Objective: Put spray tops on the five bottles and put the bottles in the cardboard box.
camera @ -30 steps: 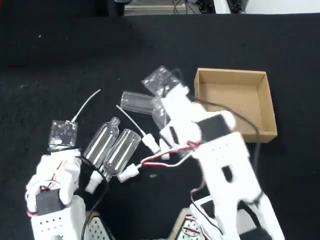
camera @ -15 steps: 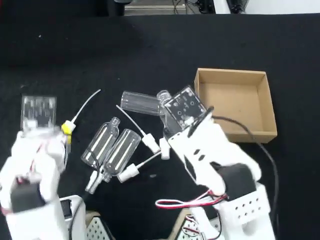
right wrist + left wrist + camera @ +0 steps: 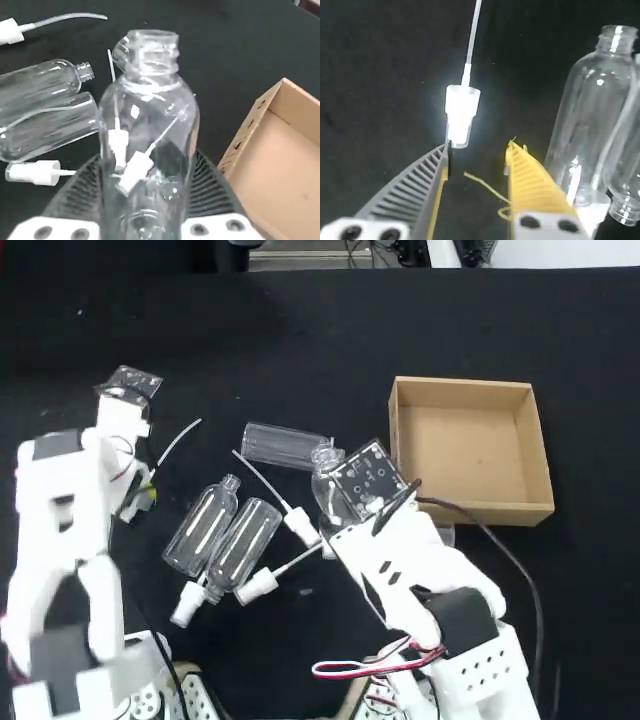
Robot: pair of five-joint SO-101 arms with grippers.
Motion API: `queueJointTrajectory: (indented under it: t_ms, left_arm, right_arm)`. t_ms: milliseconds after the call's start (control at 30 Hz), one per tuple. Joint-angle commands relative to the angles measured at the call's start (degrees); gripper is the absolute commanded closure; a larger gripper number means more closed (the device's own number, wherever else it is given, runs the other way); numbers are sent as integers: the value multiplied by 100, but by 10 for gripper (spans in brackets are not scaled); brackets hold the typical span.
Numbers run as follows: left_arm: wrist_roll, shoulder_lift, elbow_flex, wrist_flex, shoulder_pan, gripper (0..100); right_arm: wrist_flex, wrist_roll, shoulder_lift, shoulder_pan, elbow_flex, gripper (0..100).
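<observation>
My right gripper (image 3: pixel 147 172) is shut on a clear, capless bottle (image 3: pixel 147 115), held with its open neck up, just left of the cardboard box (image 3: pixel 461 387). The held bottle (image 3: pixel 325 472) and right gripper (image 3: pixel 338 498) also appear from above. My left gripper (image 3: pixel 477 150) is open low over the mat, with a white spray top (image 3: pixel 461 114) and its long tube lying just past the grey fingertip (image 3: pixel 437 155). Beside it lies another capless bottle (image 3: pixel 585 125). In the high view the left gripper (image 3: pixel 140 495) sits at the tube's near end.
Two capless bottles (image 3: pixel 203 525) (image 3: pixel 243 540) lie side by side mid-table, a third (image 3: pixel 280 443) behind them. Loose spray tops (image 3: pixel 300 523) (image 3: pixel 258 587) (image 3: pixel 185 608) lie around them. The box (image 3: pixel 280 150) is open-topped and holds nothing. The mat is black.
The left arm swung forward from the near left corner down to the spray top. The right arm kept its gripper almost in place, holding a bottle near the box's left side.
</observation>
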Motion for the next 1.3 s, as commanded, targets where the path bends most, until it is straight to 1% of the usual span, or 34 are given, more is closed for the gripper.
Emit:
queueJointTrajectory:
  t_ms: [0,133,233,333,500,567,600,700,733,767,867,900,967,1100,1167,1233,1267]
  left_arm:
    - [-264,1029,-998,-88,-92,793]
    - [-659,1837,-1596,-185,-338,713]
    - [-958,2347,-2018,-211,-593,712]
    - [-1196,2743,-2176,-176,-681,712]
    - [-1257,3068,-2237,-211,-690,713]
    - [-1257,3130,-2229,-211,-664,745]
    - [-1257,3138,-2220,-211,-646,789]
    - [-1231,3077,-2237,-176,-646,964]
    - [-1231,3068,-2237,-167,-690,977]
    - [-1231,3042,-2246,-132,-725,956]
    - [-1275,2699,-2308,123,-1077,974]
    - [-1398,2576,-2325,193,-1226,971]
    - [-2057,2303,-2325,396,-1569,971]
    - [-4026,1969,-2281,1046,-2404,971]
    - [-4914,2004,-2281,1196,-2800,971]
    - [-5503,2127,-2281,1169,-3125,970]
    - [-5679,2224,-2290,1169,-3248,970]
  right_arm:
    - [-158,-53,-136,-70,-31,987]
    - [-141,-53,-136,-70,-31,987]
    - [-141,-35,-136,-70,-31,987]
    - [-149,-26,-136,-70,-31,987]
    - [-149,-53,-136,-70,-31,987]
    - [-149,-53,-136,-70,-31,987]
    - [-141,-62,-136,-70,-31,987]
    - [-141,-62,-136,-70,-31,987]
    - [-141,-62,-136,-70,-31,987]
    - [-141,-62,-136,-70,-22,987]
    - [-167,-62,-136,-70,48,987]
    - [-185,-62,-136,-70,92,987]
    - [-229,-62,-136,-70,154,987]
    - [-264,-62,-136,-70,171,987]
    - [-264,-62,-136,-70,171,987]
    - [-264,-62,-136,-70,171,987]
    - [-264,-62,-136,-70,171,987]
